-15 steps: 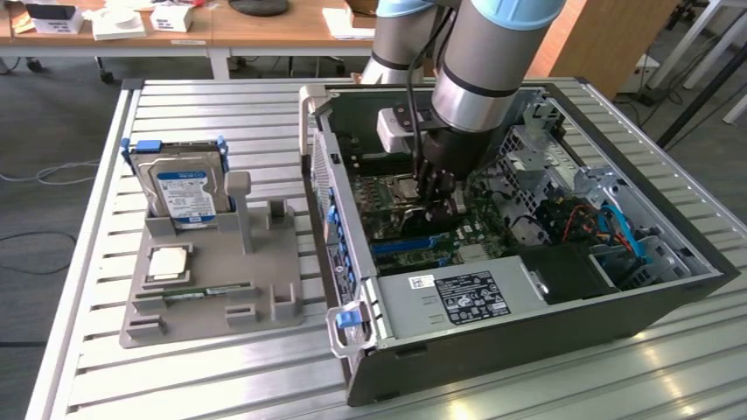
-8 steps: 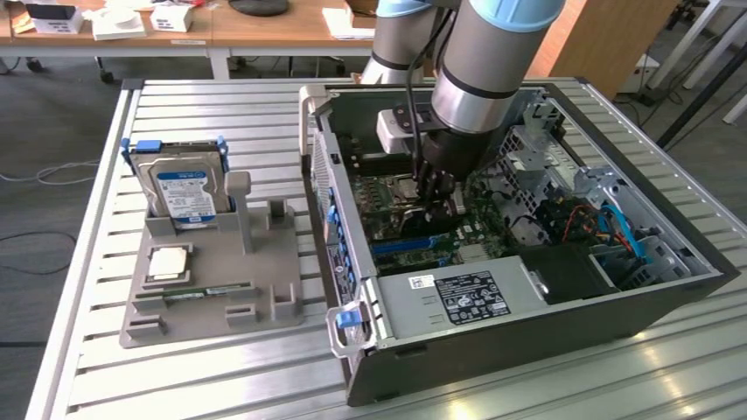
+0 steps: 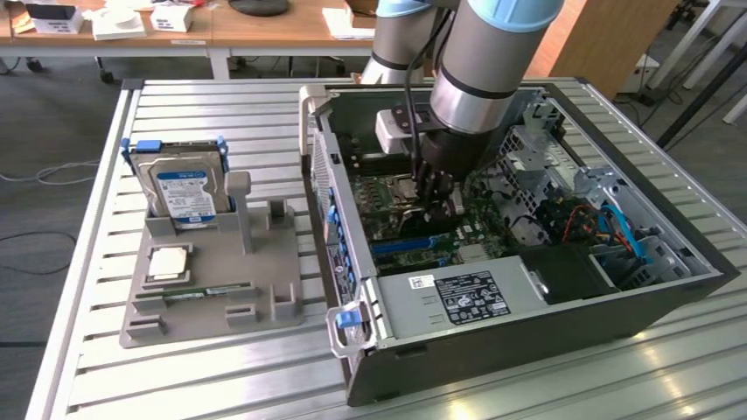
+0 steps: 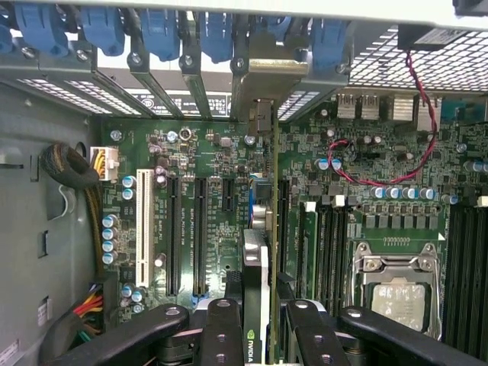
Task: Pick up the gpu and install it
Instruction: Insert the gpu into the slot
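Observation:
In the wrist view the gpu [image 4: 264, 200] shows edge-on as a thin dark card standing upright over the motherboard's expansion slots [image 4: 200, 229]. Its pale metal bracket [image 4: 263, 85] sits against the case's rear slot openings. My gripper [image 4: 259, 309] is shut on the card's upper edge, with black fingers [image 4: 221, 324] on either side of it. In the exterior view my gripper [image 3: 436, 194] reaches down inside the open computer case [image 3: 350, 262], above the motherboard [image 3: 397, 197]. The card there is mostly hidden under the fingers.
A grey holder tray [image 3: 210, 302] on the exterior view's left carries a silver hard drive [image 3: 184, 192], a processor chip [image 3: 170, 262] and a memory stick [image 3: 192, 293]. Inside the case are the processor socket [image 4: 396, 286], red wires [image 4: 381, 179], blue slot latches [image 4: 160, 30] and a power supply [image 3: 467, 297].

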Robot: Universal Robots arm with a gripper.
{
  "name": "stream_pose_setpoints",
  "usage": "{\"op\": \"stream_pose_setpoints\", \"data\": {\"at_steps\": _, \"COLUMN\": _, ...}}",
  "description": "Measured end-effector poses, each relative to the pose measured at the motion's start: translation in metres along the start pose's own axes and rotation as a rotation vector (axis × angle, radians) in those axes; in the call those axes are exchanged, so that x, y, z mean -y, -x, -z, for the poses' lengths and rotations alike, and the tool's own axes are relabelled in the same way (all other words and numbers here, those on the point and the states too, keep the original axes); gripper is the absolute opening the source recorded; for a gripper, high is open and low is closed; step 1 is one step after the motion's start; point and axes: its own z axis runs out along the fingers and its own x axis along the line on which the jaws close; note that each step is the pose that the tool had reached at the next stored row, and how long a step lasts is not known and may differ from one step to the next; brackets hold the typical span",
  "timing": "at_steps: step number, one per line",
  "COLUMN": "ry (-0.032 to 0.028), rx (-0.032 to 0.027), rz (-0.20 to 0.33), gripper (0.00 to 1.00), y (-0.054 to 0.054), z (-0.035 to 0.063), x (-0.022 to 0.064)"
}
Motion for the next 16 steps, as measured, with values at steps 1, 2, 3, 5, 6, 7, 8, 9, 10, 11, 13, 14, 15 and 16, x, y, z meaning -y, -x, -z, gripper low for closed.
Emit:
{"op": "stream_pose_setpoints", "data": {"at_steps": 1, "ry": 0.0000, "rx": 0.0001, "rz": 0.000, "gripper": 0.27, "y": 0.0000, "z": -0.0003, "x": -0.0002}}
{"op": "stream_pose_setpoints", "data": {"at_steps": 2, "ry": 0.0000, "rx": 0.0001, "rz": 0.000, "gripper": 0.27, "y": -0.0001, "z": -0.0007, "x": -0.0003}}
{"op": "stream_pose_setpoints", "data": {"at_steps": 3, "ry": 0.0001, "rx": -0.0001, "rz": 0.000, "gripper": 0.27, "y": -0.0001, "z": -0.0010, "x": -0.0003}}
{"op": "stream_pose_setpoints", "data": {"at_steps": 5, "ry": 0.0001, "rx": -0.0002, "rz": 0.000, "gripper": 0.27, "y": -0.0001, "z": -0.0011, "x": -0.0004}}
{"op": "stream_pose_setpoints", "data": {"at_steps": 6, "ry": 0.0001, "rx": -0.0001, "rz": 0.000, "gripper": 0.27, "y": 0.0000, "z": -0.0012, "x": -0.0004}}
{"op": "stream_pose_setpoints", "data": {"at_steps": 7, "ry": 0.0001, "rx": 0.0000, "rz": 0.000, "gripper": 0.27, "y": 0.0000, "z": -0.0013, "x": -0.0004}}
{"op": "stream_pose_setpoints", "data": {"at_steps": 8, "ry": 0.0000, "rx": 0.0000, "rz": 0.000, "gripper": 0.27, "y": 0.0000, "z": -0.0013, "x": -0.0004}}
{"op": "stream_pose_setpoints", "data": {"at_steps": 9, "ry": -0.0001, "rx": 0.0001, "rz": 0.000, "gripper": 0.27, "y": 0.0000, "z": -0.0015, "x": -0.0004}}
{"op": "stream_pose_setpoints", "data": {"at_steps": 10, "ry": -0.0003, "rx": 0.0006, "rz": 0.000, "gripper": 0.27, "y": 0.0000, "z": -0.0023, "x": -0.0003}}
{"op": "stream_pose_setpoints", "data": {"at_steps": 11, "ry": -0.0001, "rx": 0.0003, "rz": 0.000, "gripper": 0.27, "y": -0.0001, "z": -0.0026, "x": -0.0004}}
{"op": "stream_pose_setpoints", "data": {"at_steps": 13, "ry": 0.0000, "rx": 0.0000, "rz": 0.000, "gripper": 0.27, "y": -0.0002, "z": -0.0032, "x": -0.0004}}
{"op": "stream_pose_setpoints", "data": {"at_steps": 14, "ry": 0.0001, "rx": -0.0001, "rz": 0.000, "gripper": 0.27, "y": -0.0001, "z": -0.0032, "x": -0.0004}}
{"op": "stream_pose_setpoints", "data": {"at_steps": 15, "ry": 0.0001, "rx": -0.0001, "rz": 0.000, "gripper": 0.27, "y": -0.0002, "z": -0.0032, "x": -0.0004}}
{"op": "stream_pose_setpoints", "data": {"at_steps": 16, "ry": 0.0001, "rx": -0.0001, "rz": 0.000, "gripper": 0.27, "y": -0.0002, "z": -0.0032, "x": -0.0004}}
